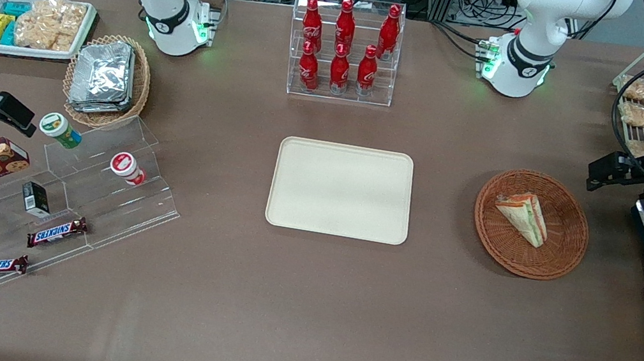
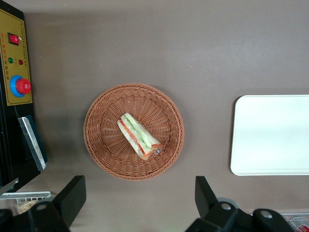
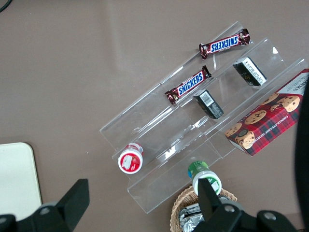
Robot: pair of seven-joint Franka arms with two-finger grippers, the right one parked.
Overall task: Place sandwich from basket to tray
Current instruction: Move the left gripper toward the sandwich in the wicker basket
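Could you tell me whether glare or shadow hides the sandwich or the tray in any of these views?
Front view: the sandwich in the basket is evenly lit; the tray shows only a soft sheen. Left wrist view: the tray is washed out to near white, the sandwich clear, the open tool unblurred above the table.

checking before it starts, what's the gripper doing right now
Gripper: open, holding nothing, hanging above the basket with the sandwich in it.

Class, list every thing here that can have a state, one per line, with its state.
sandwich: lying in the basket, untouched
basket: holds only the sandwich
tray: nothing on it
gripper: open, raised above the basket
cola bottles: upright in the clear rack
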